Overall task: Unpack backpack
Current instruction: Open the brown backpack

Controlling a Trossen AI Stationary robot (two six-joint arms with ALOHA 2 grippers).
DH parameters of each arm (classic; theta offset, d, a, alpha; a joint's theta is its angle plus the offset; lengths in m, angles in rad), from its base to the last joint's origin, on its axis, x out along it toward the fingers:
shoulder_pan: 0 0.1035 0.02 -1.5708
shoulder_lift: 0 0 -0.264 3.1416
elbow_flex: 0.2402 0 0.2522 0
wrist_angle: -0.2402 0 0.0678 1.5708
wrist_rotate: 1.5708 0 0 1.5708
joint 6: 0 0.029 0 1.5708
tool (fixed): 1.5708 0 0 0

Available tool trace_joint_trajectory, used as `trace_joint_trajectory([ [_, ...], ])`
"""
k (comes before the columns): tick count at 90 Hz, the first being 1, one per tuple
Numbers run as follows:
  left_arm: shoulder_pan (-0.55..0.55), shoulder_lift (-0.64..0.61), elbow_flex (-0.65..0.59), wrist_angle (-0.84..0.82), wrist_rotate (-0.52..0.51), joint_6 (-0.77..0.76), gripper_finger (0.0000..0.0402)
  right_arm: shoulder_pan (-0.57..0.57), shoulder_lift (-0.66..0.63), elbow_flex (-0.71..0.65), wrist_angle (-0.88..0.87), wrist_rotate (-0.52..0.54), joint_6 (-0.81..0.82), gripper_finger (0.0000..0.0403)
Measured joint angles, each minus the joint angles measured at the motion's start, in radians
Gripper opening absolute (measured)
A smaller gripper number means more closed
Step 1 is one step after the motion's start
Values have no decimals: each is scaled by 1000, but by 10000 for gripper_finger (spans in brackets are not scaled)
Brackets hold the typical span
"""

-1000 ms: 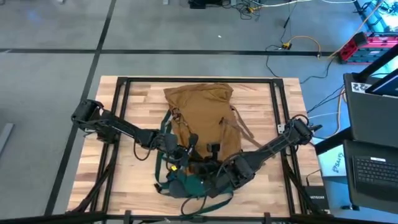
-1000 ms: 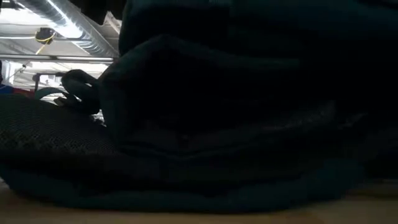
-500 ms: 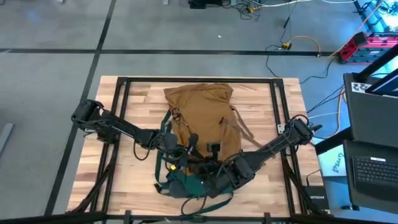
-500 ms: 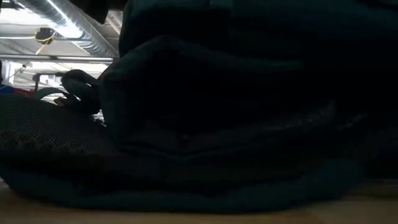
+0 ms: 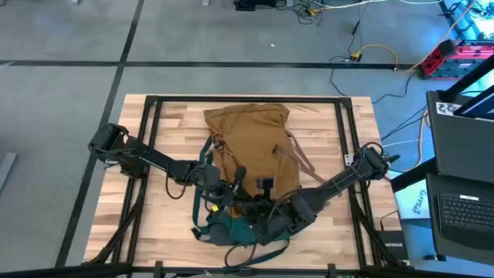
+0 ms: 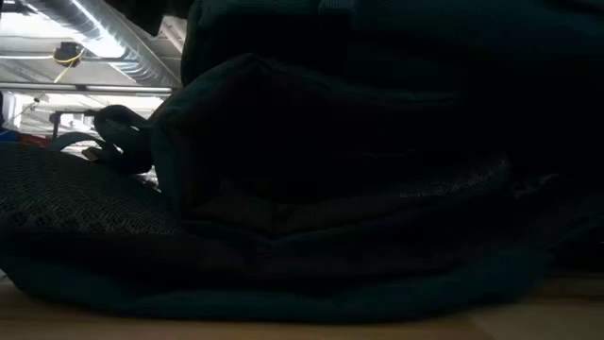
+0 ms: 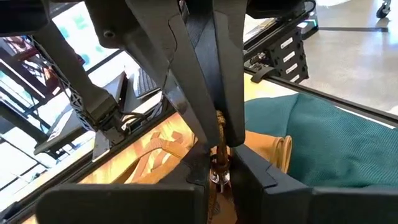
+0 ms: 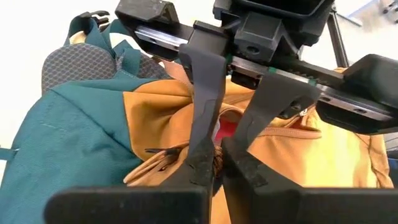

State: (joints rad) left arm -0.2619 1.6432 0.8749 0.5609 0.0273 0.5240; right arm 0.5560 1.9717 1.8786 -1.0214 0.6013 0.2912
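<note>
High view: backpack (image 5: pixel 248 147) flat mid-desk (image 5: pixel 150 201), teal end toward arms. Left gripper (image 7: pixel 219 163) pinched on zipper pull (image 7: pixel 219 171) at near end. Right gripper (image 8: pixel 216 163) alongside, narrow, pinching tan fabric at the opening.

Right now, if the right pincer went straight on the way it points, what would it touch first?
The right pincer already looks closed on a small cord or zipper pull on the backpack. Straight ahead lies the tan fabric, so it would probably press into that first; depth is unclear.
</note>
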Motion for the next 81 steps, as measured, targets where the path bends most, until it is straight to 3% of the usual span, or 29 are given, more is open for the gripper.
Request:
trace_joint_trajectory([
  [11, 5, 0, 1, -15, -10, 3, 21, 16, 0, 0, -1, -5, 4, 25],
  [25, 16, 0, 1, -34, -26, 5, 21, 51, 0, 0, -35, -7, 63, 86],
  [45, 24, 0, 1, -26, -31, 25, 21, 67, 1, -20, -113, 72, 169, 161],
  [81, 0, -18, 0, -34, -39, 32, 21, -18, 4, -174, -62, 68, 225, 183],
])
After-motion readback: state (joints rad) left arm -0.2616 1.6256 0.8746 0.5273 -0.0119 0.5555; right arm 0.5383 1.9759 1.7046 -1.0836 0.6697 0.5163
